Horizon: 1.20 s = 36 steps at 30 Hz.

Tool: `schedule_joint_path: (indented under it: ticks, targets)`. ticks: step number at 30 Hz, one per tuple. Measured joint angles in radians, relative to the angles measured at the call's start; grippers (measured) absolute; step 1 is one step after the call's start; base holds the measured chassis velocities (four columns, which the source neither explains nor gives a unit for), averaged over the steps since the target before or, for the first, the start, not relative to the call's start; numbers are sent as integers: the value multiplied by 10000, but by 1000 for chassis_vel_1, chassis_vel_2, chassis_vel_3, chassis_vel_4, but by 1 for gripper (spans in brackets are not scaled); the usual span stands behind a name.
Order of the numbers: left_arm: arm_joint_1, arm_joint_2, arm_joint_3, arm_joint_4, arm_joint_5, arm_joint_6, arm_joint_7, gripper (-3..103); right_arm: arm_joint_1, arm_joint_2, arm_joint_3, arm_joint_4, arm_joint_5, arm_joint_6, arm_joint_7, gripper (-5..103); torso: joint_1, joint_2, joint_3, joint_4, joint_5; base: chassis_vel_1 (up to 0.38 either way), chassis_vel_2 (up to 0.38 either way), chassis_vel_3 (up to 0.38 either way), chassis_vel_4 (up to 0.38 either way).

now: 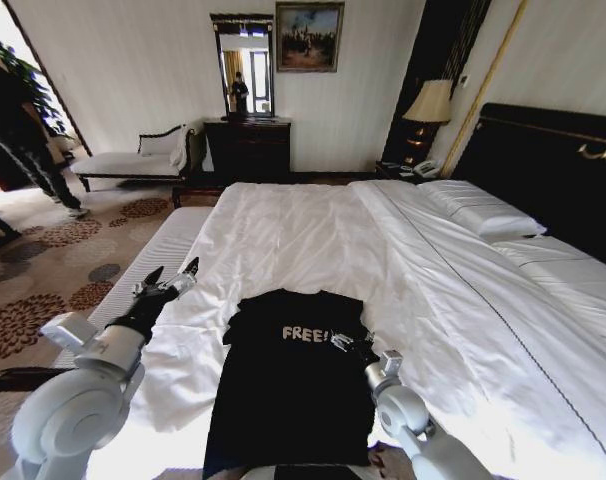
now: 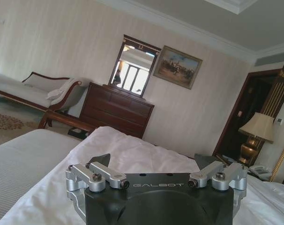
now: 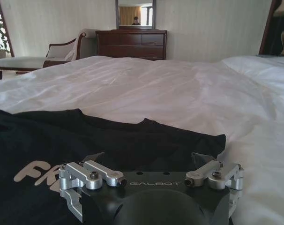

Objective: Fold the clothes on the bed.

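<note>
A black T-shirt (image 1: 288, 400) with white "FREE!" lettering lies flat, front up, on the near part of the white bed (image 1: 313, 235), collar pointing away from me. My left gripper (image 1: 168, 285) hovers open over the white duvet, just left of the shirt's shoulder; in the left wrist view it (image 2: 153, 161) is spread wide above the bed (image 2: 132, 152). Over the shirt's right edge, beside the lettering, my right gripper (image 1: 348, 343) is low and open. The right wrist view has this gripper (image 3: 149, 157) just above the black fabric (image 3: 109, 136), with nothing between the fingers.
A narrow white-cushioned bench (image 1: 153, 255) runs along the bed's left side. Pillows (image 1: 483, 212) and a dark headboard (image 1: 563, 170) are at the right. Against the far wall stand a dark dresser (image 1: 248, 150), a chaise (image 1: 133, 160) and a lamp (image 1: 430, 105).
</note>
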Motion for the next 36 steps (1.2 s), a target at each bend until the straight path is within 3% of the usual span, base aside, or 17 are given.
schedule_joint_path:
  ticks: [2, 7, 10, 18, 27, 33, 36]
  targets:
    - [24, -108, 68, 15, 76, 2, -3, 100, 122, 12, -172, -170, -539, 55, -1, 100, 0, 0, 0, 0, 1, 0, 0, 0, 0]
    - [33, -390, 254, 73, 154, 76, -164, 100, 686, 130, -580, -1270, -3001, 387, -1, 100, 1, -1, 1, 0, 1, 0, 0, 0, 0]
    - [37, -425, 295, 89, 165, 122, -185, 100, 810, 75, -614, -1597, -3405, 414, 2, 100, 1, -2, 0, 0, 2, 0, 0, 0, 0]
    - [12, -490, 379, 123, 266, 175, -218, 100, 734, 56, -825, -1372, -3067, 386, 45, 100, 1, -1, 0, -1, 0, 0, 0, 0, 0]
    - [209, -503, 243, 143, 286, 227, -276, 100, 1282, 223, -934, -2573, -3673, -34, 773, 100, 1, -2, 0, 0, 1, 0, 0, 0, 0]
    - [294, -578, 202, 147, 282, 227, -290, 100, 1476, 309, -804, -2878, -4042, 73, 842, 103, 0, -1, 0, 0, 1, 0, 0, 0, 0]
    - [298, -621, 205, 151, 287, 227, -304, 100, 1428, 349, -730, -2818, -4101, 265, 840, 95, 1, -2, 1, -1, 2, 0, 0, 0, 0]
